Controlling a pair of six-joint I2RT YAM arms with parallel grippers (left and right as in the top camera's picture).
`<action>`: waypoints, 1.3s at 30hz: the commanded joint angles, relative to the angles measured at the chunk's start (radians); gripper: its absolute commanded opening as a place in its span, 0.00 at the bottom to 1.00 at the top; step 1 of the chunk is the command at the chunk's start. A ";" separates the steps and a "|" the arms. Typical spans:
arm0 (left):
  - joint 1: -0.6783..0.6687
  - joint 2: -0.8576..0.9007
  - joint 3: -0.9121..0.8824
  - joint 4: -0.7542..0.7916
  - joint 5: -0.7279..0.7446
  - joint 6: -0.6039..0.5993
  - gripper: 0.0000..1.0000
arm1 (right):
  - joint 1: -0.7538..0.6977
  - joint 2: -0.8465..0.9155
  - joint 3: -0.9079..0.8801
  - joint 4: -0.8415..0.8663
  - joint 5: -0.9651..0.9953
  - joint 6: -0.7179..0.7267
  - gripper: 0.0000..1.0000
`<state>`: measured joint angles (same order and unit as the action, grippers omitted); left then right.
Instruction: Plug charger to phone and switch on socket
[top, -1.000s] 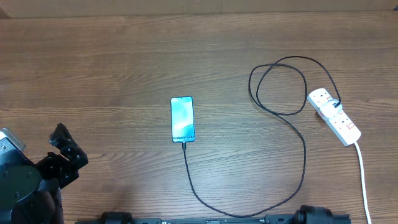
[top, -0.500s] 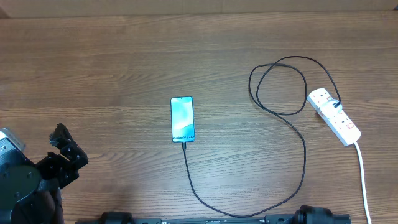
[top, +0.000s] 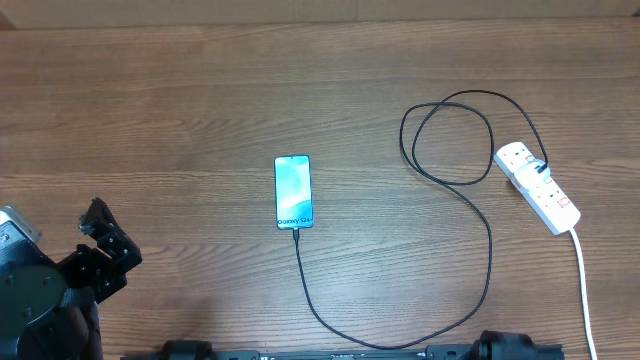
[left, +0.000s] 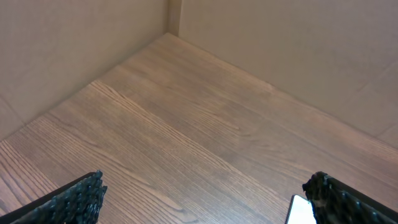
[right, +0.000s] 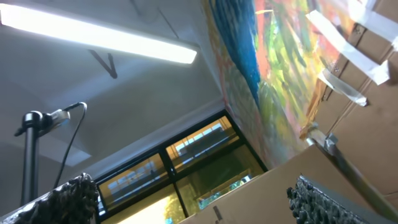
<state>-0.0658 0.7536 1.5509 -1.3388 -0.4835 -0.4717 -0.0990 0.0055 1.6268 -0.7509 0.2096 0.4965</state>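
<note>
**Grippers, pair: both spread wide, both empty**

Left gripper (top: 108, 240): jaws apart, nothing between them, hovering high over the table (top: 180, 100). Its wrist view shows bare wood grain between the fingers.

Right gripper (right: 193, 208): jaws apart, holding nothing, aimed upward at a ceiling light (right: 99, 34) and a painted wall (right: 280, 62).

Phone (top: 293, 192): flat, screen up, well apart from the left gripper, off to its right and farther out. One corner shows beside that gripper's right finger.

Charger (top: 490, 250): plug end meets the phone's near edge. The cable runs on rightward and loops to the socket (top: 538, 187), the item farthest from the left gripper. Switch position too small to read.
</note>
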 joint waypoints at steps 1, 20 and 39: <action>-0.006 0.005 0.000 0.003 -0.010 0.007 0.99 | 0.010 0.000 -0.004 0.006 -0.012 -0.007 1.00; -0.006 0.005 0.000 0.003 -0.010 0.007 0.99 | 0.009 0.000 -0.315 0.305 0.007 0.254 1.00; -0.006 0.005 0.000 0.003 -0.010 0.007 1.00 | 0.009 0.000 -1.083 0.433 0.085 0.563 1.00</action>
<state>-0.0658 0.7540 1.5505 -1.3388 -0.4835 -0.4717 -0.0956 0.0059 0.6506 -0.3428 0.2615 1.0256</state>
